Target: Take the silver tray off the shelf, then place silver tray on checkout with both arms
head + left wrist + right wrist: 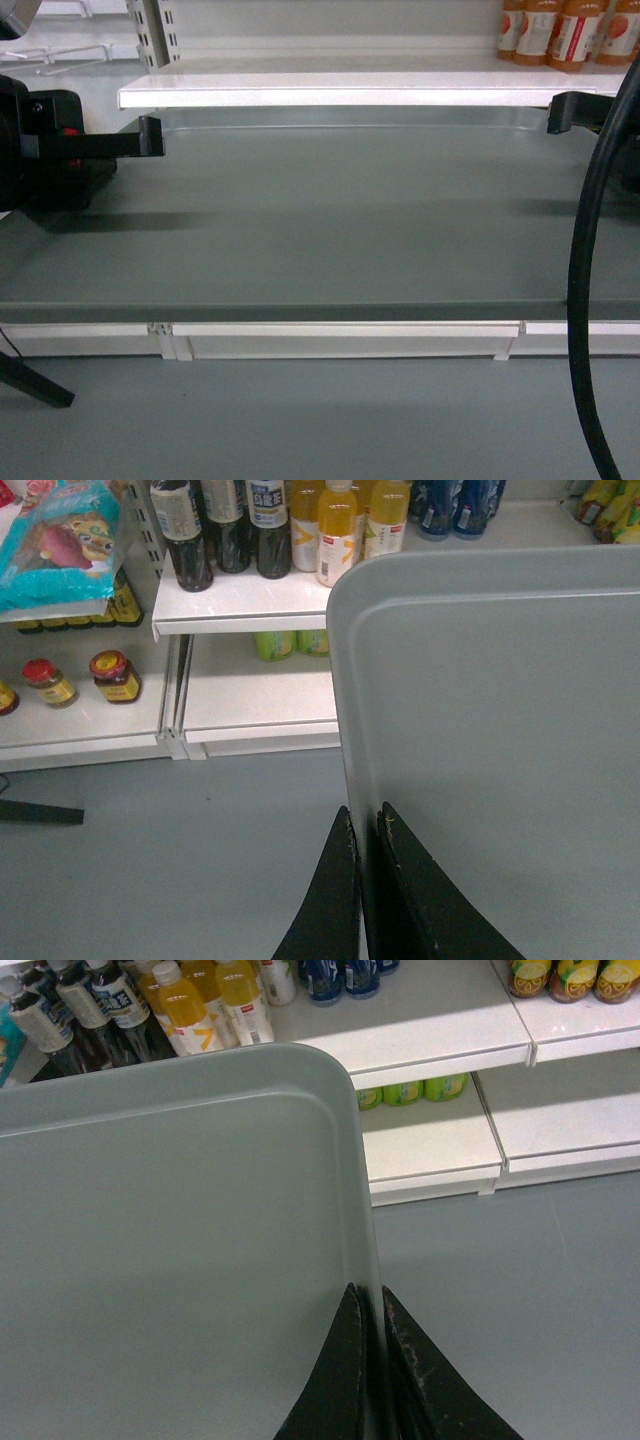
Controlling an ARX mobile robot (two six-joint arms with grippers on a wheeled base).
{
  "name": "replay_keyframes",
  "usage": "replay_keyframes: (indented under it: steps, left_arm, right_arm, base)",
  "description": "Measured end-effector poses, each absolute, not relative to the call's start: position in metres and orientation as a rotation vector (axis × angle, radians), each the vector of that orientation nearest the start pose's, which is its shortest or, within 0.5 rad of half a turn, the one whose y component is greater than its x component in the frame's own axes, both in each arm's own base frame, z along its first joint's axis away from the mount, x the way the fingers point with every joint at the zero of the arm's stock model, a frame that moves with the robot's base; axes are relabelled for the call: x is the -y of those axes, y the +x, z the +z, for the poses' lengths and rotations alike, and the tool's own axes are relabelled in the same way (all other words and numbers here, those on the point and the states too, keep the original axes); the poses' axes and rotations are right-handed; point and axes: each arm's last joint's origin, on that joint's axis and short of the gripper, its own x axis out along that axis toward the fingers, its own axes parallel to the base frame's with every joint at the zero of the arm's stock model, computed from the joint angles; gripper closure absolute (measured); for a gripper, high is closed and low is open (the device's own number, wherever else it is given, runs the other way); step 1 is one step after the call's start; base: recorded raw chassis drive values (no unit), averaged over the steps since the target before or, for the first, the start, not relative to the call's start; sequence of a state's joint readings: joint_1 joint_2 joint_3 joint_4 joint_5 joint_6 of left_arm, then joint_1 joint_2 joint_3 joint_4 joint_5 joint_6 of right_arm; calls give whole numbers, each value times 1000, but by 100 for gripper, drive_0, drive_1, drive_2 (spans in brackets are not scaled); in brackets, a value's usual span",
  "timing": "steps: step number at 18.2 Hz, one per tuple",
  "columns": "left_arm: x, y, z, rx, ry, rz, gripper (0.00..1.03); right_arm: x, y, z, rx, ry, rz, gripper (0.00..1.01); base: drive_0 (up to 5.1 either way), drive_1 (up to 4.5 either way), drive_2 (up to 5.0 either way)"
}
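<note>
**Inspector:** Report edges and clearance.

**Operator:** I have the silver tray (330,215) held level across the head view, clear of the shelf (340,88) behind it and above the grey floor (300,420). The left gripper (365,825) is clamped on the tray's left rim, one finger (335,900) outside, one inside, the rim pinched between. The right gripper (368,1305) holds the right rim the same way, fingers closed onto the metal. The tray's far rim sits just below the shelf's front lip in the head view; I cannot tell the gap in depth.

**Inspector:** Surface and surroundings?

**Operator:** The tray bottom is plain, dull grey, with rounded corners. Below its near edge runs a white lower shelf board (340,340). The wrist views show open floor under both side rims. Beyond the tray's far corners stand yellow drink bottles (338,530) on a white board, with green cans (410,1090) on the board underneath (jars (115,675) sit off to the left). A thick black cable (590,300) hangs across the right of the head view. Orange bottles (570,30) stand on the shelf, upper right.
</note>
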State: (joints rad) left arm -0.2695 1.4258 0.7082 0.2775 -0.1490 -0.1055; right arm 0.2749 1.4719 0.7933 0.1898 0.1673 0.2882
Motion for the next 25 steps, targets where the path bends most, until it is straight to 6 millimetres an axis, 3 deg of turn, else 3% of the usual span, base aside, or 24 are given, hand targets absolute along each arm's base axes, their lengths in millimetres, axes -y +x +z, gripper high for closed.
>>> replay_keyframes:
  steps: [25]
  left_arm:
    - [74,284,208,-429,-14,-96,100]
  right_arm:
    - [-79,297,214,-482,177,36,98]
  base:
    - [5,-398,408]
